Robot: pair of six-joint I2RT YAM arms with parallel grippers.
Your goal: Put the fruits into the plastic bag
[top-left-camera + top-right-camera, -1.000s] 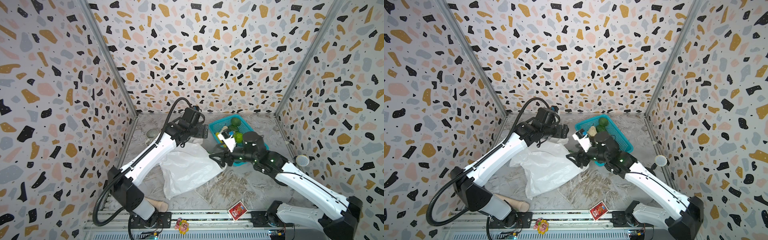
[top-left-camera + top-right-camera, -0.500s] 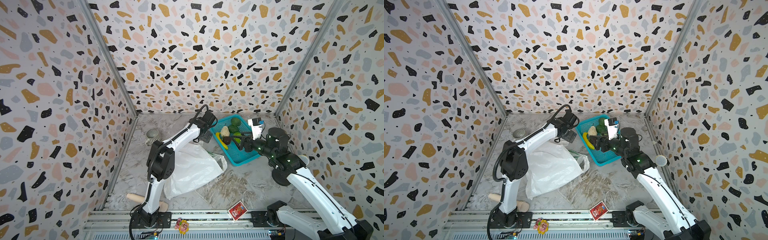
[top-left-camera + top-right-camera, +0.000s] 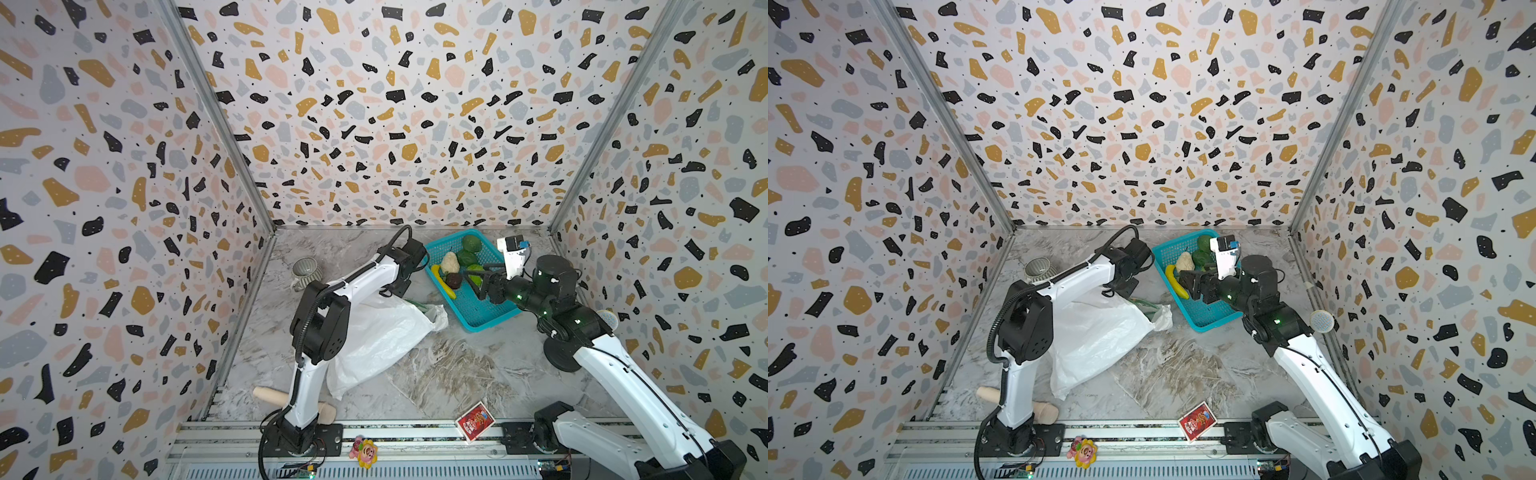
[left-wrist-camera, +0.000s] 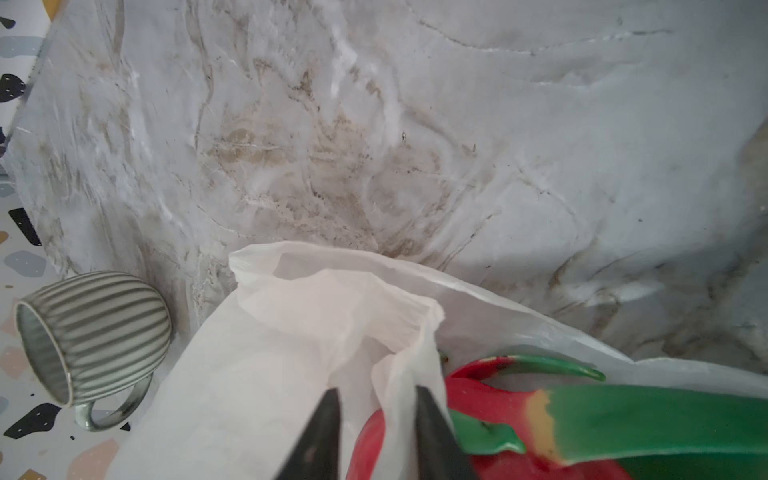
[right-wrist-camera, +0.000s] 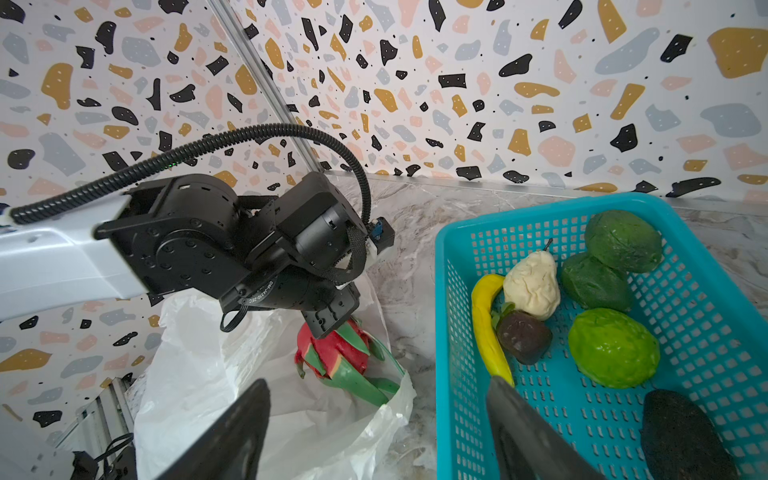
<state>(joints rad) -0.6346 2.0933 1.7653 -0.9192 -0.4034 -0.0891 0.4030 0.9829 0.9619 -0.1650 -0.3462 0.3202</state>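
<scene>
Where the banana (image 5: 485, 328) lies, it parallels the basket (image 5: 455, 332) wall.

Both top views high, frontal, looking down; wrist views close, sharing plastic bag (image 4: 270, 353) mouth.

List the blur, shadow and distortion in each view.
In both top views the light is even and the focus sharp, but the wide lens splays the wall posts outward. In the left wrist view the left hand, on a fold of the plastic bag, is blurred close to the lens, and a shadow dims part of the table. In the right wrist view the right hand is blurred and the basket crisp.
</scene>
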